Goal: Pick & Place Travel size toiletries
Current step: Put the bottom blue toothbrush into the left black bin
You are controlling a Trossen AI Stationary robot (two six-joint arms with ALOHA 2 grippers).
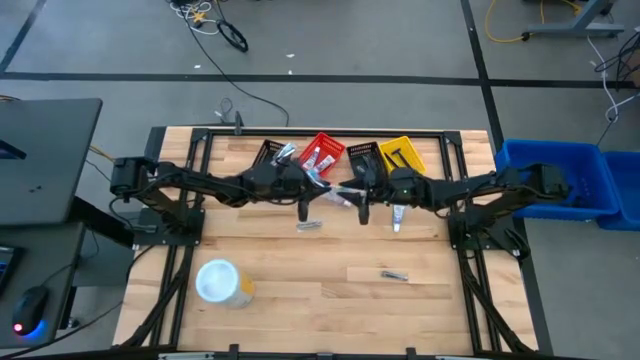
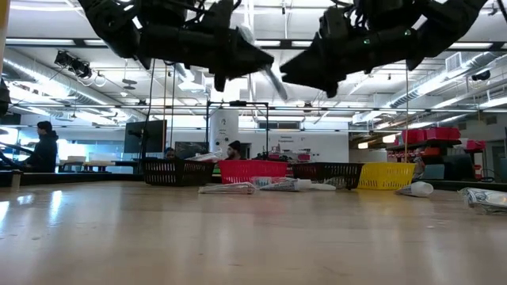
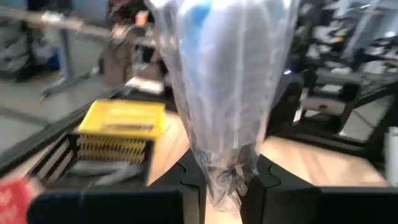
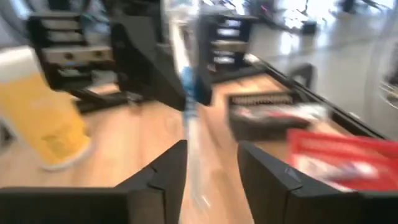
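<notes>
The left end effector point(image 3: 222, 180) is clamped on a clear plastic-wrapped white and blue toiletry packet point(image 3: 227, 81), held up above the wooden tabletop point(image 1: 330, 265) (mid-handover, by its looks). The right end effector point(image 4: 211, 165), fingers apart, faces it, straddling the packet's far end without gripping. The yellow plastic basket point(image 3: 121, 127) sits beyond.

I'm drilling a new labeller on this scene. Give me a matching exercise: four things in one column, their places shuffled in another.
Things:
1 red basket
2 white-lidded tub
3 blue bin
4 clear packet

Places:
A off the table, to its right
B pinched in the left pincer
C at the table's far edge
D on the table, near side, towards the left

Pairs: 1-C, 2-D, 3-A, 4-B
</notes>
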